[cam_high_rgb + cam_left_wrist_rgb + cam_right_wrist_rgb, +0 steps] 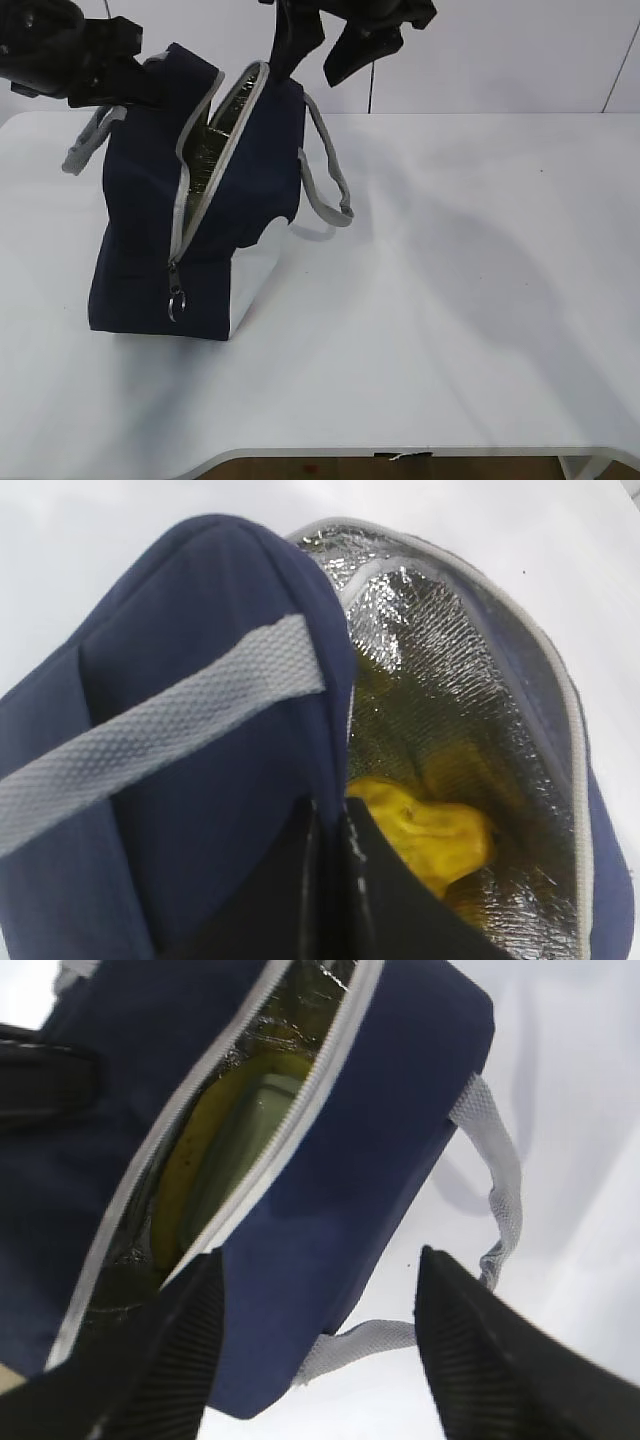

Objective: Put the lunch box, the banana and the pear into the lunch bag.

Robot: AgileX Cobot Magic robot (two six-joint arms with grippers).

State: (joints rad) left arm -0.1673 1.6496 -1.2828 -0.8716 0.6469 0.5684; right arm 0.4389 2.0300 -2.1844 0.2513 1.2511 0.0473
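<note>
The navy lunch bag (150, 230) stands on the white table with its zipper open and its foil lining showing. My left gripper (150, 88) is shut on the fabric edge of the bag's opening; the left wrist view shows it (335, 825) pinching that edge. The yellow pear (430, 835) lies inside the bag. In the right wrist view the banana (183, 1175) and the pale green lunch box (250, 1125) lie inside the bag (360, 1130). My right gripper (322, 52) hangs open and empty just above the bag's right side, as the right wrist view (322, 1260) also shows.
Grey webbing handles (330, 175) hang off both sides of the bag. The metal ring pull (177, 301) hangs at the low end of the zipper. The white table (480, 300) extends to the right and front, with its front edge near the bottom.
</note>
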